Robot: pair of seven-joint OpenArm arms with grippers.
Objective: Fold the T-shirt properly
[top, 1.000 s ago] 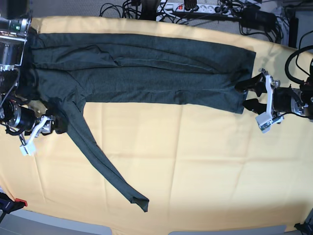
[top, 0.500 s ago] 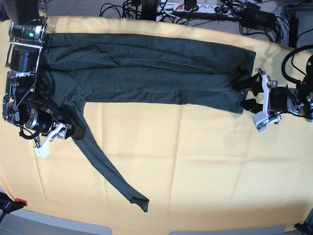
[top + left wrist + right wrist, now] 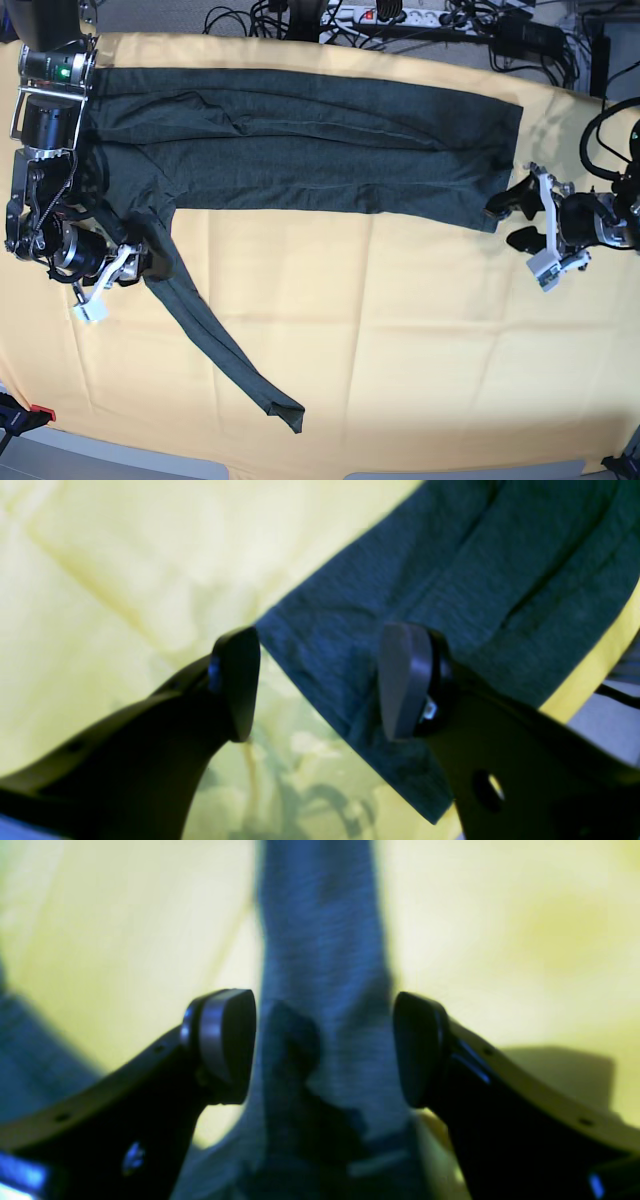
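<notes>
The T-shirt (image 3: pixel 300 150), dark grey-green knit, lies folded into a long band across the far half of the table. One long sleeve (image 3: pixel 215 345) trails toward the near edge. In the base view my right gripper (image 3: pixel 148 264) is at the top of that sleeve. Its wrist view shows the gripper (image 3: pixel 320 1047) open, with the sleeve (image 3: pixel 325 940) running between the fingers. My left gripper (image 3: pixel 515 221) sits at the band's right hem corner. It is open (image 3: pixel 320 680), one finger (image 3: pixel 402 680) over the cloth (image 3: pixel 450 580) and the other over the tablecloth.
A pale yellow tablecloth (image 3: pixel 400 330) covers the whole table. Cables and a power strip (image 3: pixel 400 16) lie beyond the far edge. A red and black clamp (image 3: pixel 25 415) sits at the near left corner.
My right gripper has come down a little and shifted slightly right at the top of the trailing sleeve. My left gripper has shifted slightly down and right along the hem corner. The shirt has not moved.
</notes>
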